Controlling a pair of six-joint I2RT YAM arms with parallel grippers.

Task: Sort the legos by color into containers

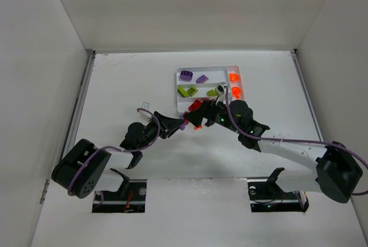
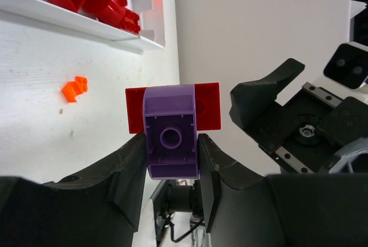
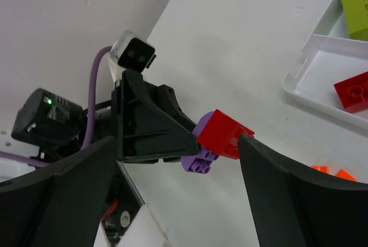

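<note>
My left gripper [image 2: 171,143] is shut on a purple brick [image 2: 171,135] that has a red brick [image 2: 208,106] stuck to its far side, held well above the table. In the top view this gripper [image 1: 179,124] is in front of the white tray [image 1: 179,94]. My right gripper [image 3: 178,140] is wide open beside the joined bricks, one fingertip [image 3: 248,143] at the red brick [image 3: 225,133]. In the top view the tray holds purple bricks [image 1: 186,75], lime bricks [image 1: 187,91], red bricks [image 1: 195,105] and orange pieces [image 1: 234,77], each colour in its own slot.
A small orange piece [image 2: 75,87] lies loose on the table near the tray's front edge and shows in the top view [image 1: 197,126]. The two grippers are close together. White walls enclose the table on three sides.
</note>
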